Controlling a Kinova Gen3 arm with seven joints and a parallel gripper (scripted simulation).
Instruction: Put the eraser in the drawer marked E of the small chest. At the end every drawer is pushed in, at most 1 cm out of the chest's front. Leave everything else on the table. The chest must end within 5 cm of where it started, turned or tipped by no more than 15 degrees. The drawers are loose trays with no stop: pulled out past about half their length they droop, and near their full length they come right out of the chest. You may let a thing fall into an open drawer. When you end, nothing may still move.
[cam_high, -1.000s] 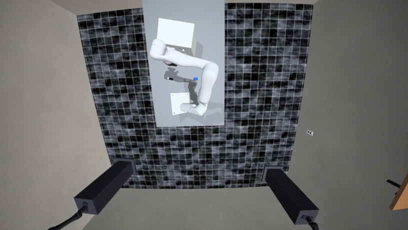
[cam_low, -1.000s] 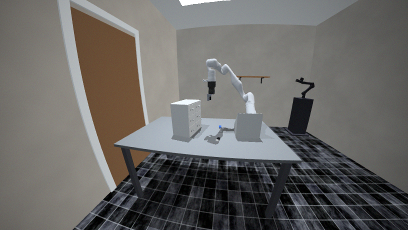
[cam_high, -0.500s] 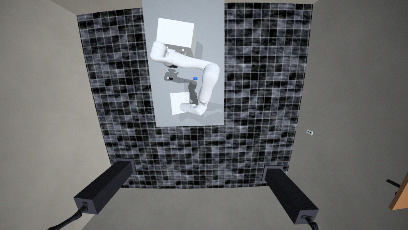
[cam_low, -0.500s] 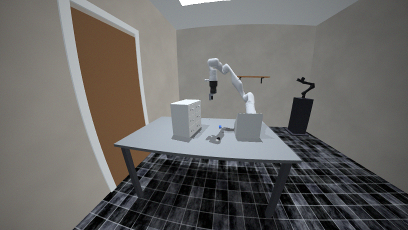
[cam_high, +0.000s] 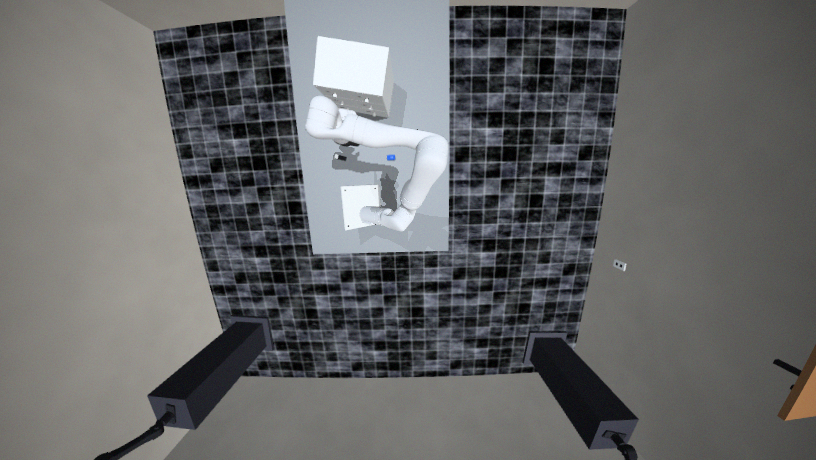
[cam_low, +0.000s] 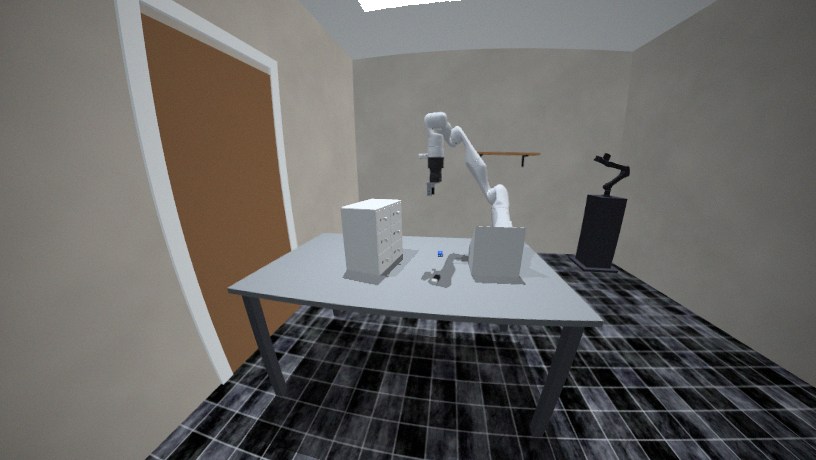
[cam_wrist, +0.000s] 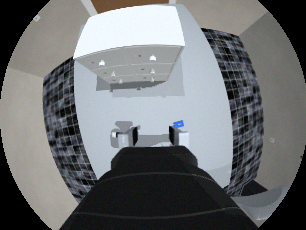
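small blue block (cam_high: 390, 157) (cam_low: 440, 253) (cam_wrist: 178, 124): lying on the tabletop
door (cam_low: 211, 171) (cam_wrist: 132, 2): brown, white-framed
wall shelf (cam_high: 800, 391) (cam_low: 508, 153): wooden, dark bracket
dark pedestal (cam_high: 582, 394) (cam_low: 601, 231): upright on the floor (cam_high: 485, 171) (cam_low: 400, 400) (cam_wrist: 60, 110)
floor: dark tiles, pale joints

The tool (cam_high: 349, 143) (cam_low: 430, 189) (cam_wrist: 153, 133) has moved farther from the chest (cam_high: 351, 65) (cam_low: 361, 240) (cam_wrist: 132, 32).
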